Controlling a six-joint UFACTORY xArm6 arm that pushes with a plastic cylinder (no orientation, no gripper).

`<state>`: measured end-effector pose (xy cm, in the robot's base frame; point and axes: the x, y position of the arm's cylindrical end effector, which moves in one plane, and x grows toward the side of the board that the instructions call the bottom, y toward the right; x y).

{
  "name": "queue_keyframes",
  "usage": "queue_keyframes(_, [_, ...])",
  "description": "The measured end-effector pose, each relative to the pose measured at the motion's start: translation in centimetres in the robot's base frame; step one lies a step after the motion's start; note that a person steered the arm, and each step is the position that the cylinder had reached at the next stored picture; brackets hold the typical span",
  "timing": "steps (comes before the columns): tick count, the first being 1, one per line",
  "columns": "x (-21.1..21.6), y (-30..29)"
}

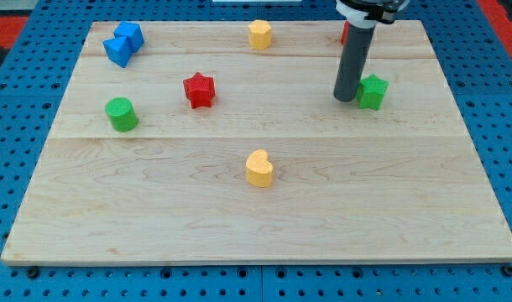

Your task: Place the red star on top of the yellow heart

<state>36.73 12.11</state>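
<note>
Beside the green star (373, 91), well to the view's right of the red star (199, 90), my tip (346, 99) (a jawless rod) is positioned; the red star, lying up-left of the yellow heart (259, 168), risks being deflected sideways if struck off-centre.

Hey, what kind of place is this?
Probably a robotics lab bench: a wooden board on a blue perforated base, small coloured blocks like the red star, and my tip beside the green star.
</note>
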Motion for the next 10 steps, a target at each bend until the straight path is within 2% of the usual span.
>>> queue_keyframes(3, [0.0, -6.1])
queue_keyframes(6, [-5.7, -19.0])
queue_keyframes(7, [-5.7, -24.3])
queue_keyframes(8, [-3.8, -22.6])
queue_keyframes(9, [0.1, -21.1])
queue_keyframes(10, [2.0, -16.6])
